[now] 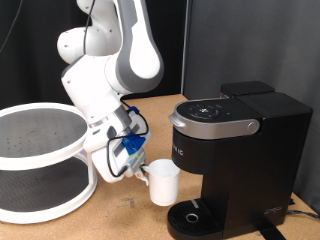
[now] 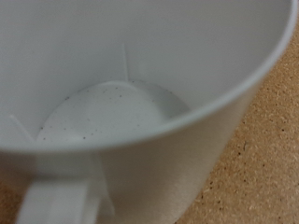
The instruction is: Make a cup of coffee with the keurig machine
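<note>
In the exterior view the gripper (image 1: 140, 168) sits at the handle side of the cup (image 1: 164, 183), which stands upright on the table (image 1: 120, 215) just beyond the hand, beside the keurig machine (image 1: 235, 160) and its drip tray (image 1: 192, 216); whether the fingers are spread or pinching, I cannot tell. The wrist view is filled by the cup's (image 2: 140, 103) speckled inside and handle, directly under the hand, with brown table (image 2: 266, 159) alongside.

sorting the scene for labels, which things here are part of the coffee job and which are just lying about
Part of the job:
- cup, at the end effector
- keurig machine, lid down
- drip tray, nothing on it

Lying about:
- white two-tier round rack
- cork tabletop
</note>
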`<action>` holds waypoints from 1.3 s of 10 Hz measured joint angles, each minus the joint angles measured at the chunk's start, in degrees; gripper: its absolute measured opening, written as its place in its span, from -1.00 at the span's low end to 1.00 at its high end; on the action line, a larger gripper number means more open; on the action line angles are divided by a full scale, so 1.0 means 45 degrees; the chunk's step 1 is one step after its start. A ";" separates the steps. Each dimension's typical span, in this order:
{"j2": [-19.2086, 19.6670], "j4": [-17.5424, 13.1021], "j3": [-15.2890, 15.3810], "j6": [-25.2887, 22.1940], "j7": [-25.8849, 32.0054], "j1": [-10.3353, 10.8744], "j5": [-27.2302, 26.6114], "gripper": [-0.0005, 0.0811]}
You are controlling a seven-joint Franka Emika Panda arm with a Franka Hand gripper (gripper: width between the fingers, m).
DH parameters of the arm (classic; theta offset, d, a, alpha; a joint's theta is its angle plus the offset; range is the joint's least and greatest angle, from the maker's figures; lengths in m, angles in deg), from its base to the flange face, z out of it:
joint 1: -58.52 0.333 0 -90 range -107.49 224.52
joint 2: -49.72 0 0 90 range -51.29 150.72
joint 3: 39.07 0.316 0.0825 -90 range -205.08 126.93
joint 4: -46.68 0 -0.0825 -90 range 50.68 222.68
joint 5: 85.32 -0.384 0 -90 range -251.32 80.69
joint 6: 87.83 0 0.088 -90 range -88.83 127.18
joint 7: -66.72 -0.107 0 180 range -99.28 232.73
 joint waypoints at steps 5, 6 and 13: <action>0.1066 -0.1003 0.0670 -0.0006 0.0770 0.0034 -0.1445 -0.80; 0.1244 -0.1131 0.0791 -0.0011 0.0868 0.0035 -0.1598 -0.80; 0.1934 -0.1422 0.1255 -0.0110 0.1813 0.0035 -0.2756 -0.80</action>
